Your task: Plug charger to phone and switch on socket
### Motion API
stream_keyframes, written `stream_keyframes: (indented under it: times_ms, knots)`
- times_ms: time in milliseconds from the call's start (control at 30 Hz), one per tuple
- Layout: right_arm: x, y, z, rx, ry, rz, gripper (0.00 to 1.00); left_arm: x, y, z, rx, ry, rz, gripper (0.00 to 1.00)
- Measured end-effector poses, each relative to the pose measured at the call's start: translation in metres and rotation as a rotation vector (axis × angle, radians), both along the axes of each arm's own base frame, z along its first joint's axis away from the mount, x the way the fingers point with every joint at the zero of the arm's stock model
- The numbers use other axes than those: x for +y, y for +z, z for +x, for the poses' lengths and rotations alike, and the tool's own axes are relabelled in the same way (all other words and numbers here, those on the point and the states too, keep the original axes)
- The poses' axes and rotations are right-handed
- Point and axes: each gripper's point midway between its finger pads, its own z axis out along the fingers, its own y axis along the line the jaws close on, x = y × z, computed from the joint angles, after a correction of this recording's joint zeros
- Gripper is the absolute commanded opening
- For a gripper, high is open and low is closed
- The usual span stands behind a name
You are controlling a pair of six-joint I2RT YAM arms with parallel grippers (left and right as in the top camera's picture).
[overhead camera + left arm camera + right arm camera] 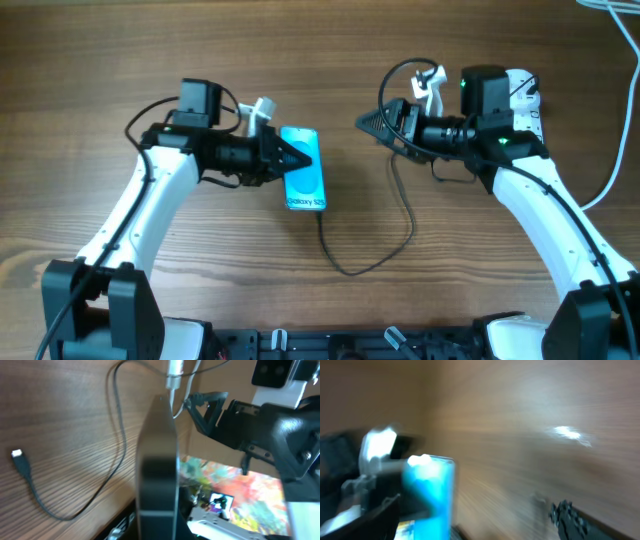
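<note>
The phone (pixel 308 178), its turquoise screen lit, is tipped up off the table with my left gripper (pixel 294 159) shut on its left edge. The left wrist view shows the phone (pixel 158 465) edge-on as a dark slab between the jaws. The charger (pixel 350 268), a thin black cable, loops over the table from just below the phone toward my right arm. Its small plug tip (pixel 18 455) lies loose on the wood. My right gripper (pixel 366 122) hovers right of the phone, open and holding nothing. The right wrist view is blurred and shows the phone (pixel 431 491). The socket is in view behind my right arm.
A thick white cable (pixel 612 150) runs down the far right side of the table (pixel 120 60). Both arm bases stand at the front edge, with a dark rail between them.
</note>
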Motion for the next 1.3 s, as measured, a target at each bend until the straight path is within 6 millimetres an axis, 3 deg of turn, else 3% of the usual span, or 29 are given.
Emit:
stream_keyframes:
  times_ms: [67,133,233,333,667,900,1300]
  knots:
    - [-0.028,-0.037,-0.009,0.116,-0.108,-0.185,1.00,-0.011,-0.005,-0.009,0.005,-0.037,0.033,0.04]
    - [-0.055,-0.059,-0.014,0.173,-0.192,-0.349,1.00,-0.028,-0.009,-0.023,0.012,-0.094,0.058,0.04]
    - [-0.086,-0.076,-0.024,0.225,-0.265,-0.526,1.00,-0.040,-0.017,-0.036,0.101,-0.085,0.114,0.04]
    - [-0.098,-0.080,-0.022,0.217,-0.298,-0.593,1.00,-0.048,-0.020,-0.043,0.194,-0.051,0.140,0.04]
    - [-0.105,-0.077,-0.010,0.165,-0.337,-0.622,0.99,-0.072,0.026,-0.052,0.337,-0.114,-0.117,0.04]
    - [-0.105,-0.077,-0.009,0.162,-0.338,-0.622,1.00,-0.074,0.040,-0.060,0.432,-0.138,-0.181,0.04]
    - [-0.106,-0.077,-0.009,0.161,-0.340,-0.624,1.00,-0.076,0.049,-0.062,0.767,-0.043,-0.173,0.04]
